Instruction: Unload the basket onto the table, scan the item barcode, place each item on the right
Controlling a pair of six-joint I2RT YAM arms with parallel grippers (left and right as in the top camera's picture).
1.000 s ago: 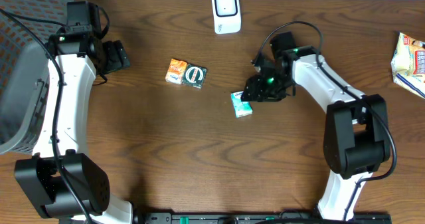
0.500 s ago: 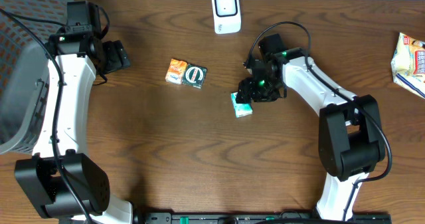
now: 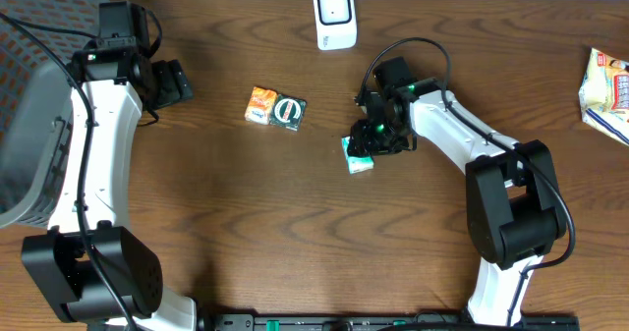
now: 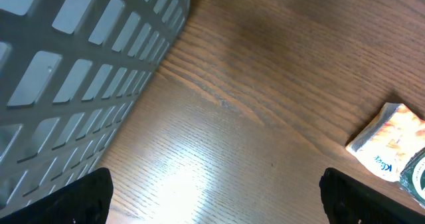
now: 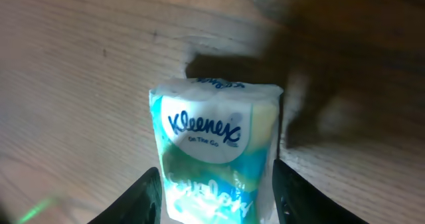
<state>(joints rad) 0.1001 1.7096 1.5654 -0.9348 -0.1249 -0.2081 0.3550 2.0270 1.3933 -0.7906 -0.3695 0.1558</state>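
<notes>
Jaws of the right gripper (image 5: 214, 197) stand apart on either side of the tissue pack (image 5: 212, 137), one fingertip against each long side. Whether they already pinch it or only flank it, I cannot tell. The pack lies flat on the wooden table (image 3: 246, 223), printed face up, near the table's middle and just under the right wrist. It looks light and soft: folded tissues in glossy film that should give under pressure and may slide. A moderate squeeze across the narrow sides, about midway along its length, seems the safest hold, since it leaves both broad faces free to show. No barcode shows on the upper face, so it probably sits underneath and the pack would need turning. Further off, an orange packet (image 3: 261, 105) and a dark green box (image 3: 289, 112) lie touching each other, well apart from the pack. The white scanner (image 3: 334, 17) stands at the far edge. Off to the far side, the left gripper (image 4: 216, 197) hangs wide open and empty beside the grey basket (image 4: 80, 58).
</notes>
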